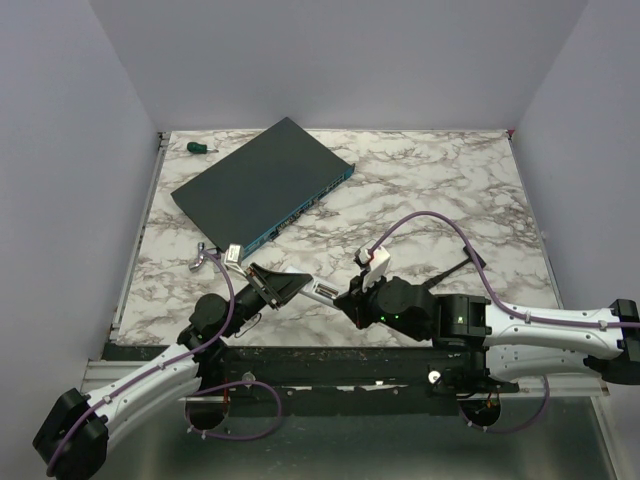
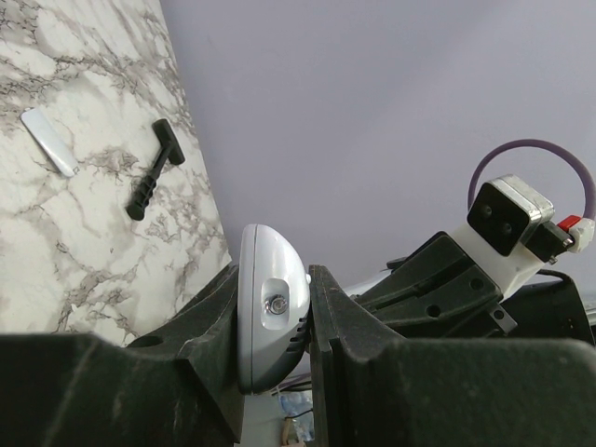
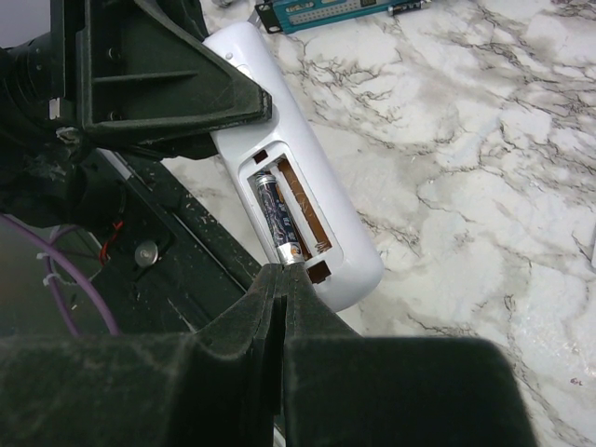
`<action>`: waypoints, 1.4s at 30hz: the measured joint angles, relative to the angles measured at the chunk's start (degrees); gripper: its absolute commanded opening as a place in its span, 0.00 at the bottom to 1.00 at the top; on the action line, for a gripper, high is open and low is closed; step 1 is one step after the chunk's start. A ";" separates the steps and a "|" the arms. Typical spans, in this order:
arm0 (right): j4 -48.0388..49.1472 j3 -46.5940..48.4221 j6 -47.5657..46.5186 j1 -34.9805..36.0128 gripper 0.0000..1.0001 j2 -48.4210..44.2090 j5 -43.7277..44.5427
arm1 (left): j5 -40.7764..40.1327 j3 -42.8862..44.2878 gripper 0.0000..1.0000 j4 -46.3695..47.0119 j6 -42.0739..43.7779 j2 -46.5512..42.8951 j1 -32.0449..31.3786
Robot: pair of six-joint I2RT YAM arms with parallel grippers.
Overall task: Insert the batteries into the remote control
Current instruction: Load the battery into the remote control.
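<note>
The white remote control is held back side up, its battery bay open. One battery lies in the bay's left slot and the right slot is bare. My left gripper is shut on the remote's far end; in the left wrist view the remote stands edge-on between the jaws. My right gripper is shut and empty, its tips against the battery's near metal end. In the top view both grippers, left and right, meet at the remote near the table's front edge.
The large dark network box lies at the back left, with a green screwdriver behind it. A white flat cover and a black plastic tool lie on the marble. Small metal and white parts sit near the left arm.
</note>
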 measured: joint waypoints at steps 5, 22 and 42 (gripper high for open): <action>-0.02 0.04 0.00 -0.17 0.02 0.00 0.04 | 0.00 0.00 0.00 0.04 0.00 0.00 0.00; -0.04 0.96 0.02 -1.44 0.02 1.46 0.07 | -0.28 -0.07 0.00 1.86 3.43 0.04 0.11; -1.27 3.13 0.04 -3.56 0.02 5.57 -1.18 | -0.50 -0.11 0.00 2.14 9.33 -0.33 0.81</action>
